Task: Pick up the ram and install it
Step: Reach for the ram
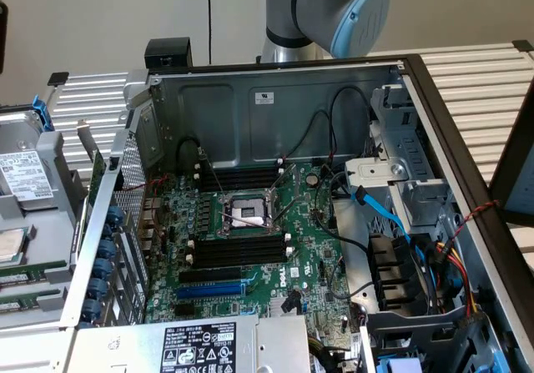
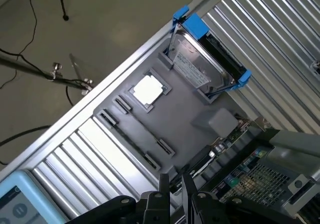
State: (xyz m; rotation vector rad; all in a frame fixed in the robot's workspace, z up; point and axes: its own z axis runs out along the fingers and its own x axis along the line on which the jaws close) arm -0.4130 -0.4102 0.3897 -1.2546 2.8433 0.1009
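Observation:
The ram is one of two thin green sticks at the exterior view's left, in the grey parts tray. In the wrist view the ram sits in slotted holders in the tray beside the pale square chip. My gripper hovers over its near end. The two dark fingertips stand apart with nothing gripped, and I cannot tell whether they touch the stick. Black memory slots lie on the motherboard beside the processor socket.
The tray holds a hard drive in a blue caddy and a pale square chip. A blue expansion slot, cables and a drive cage crowd the case. The arm's joint stands behind the case.

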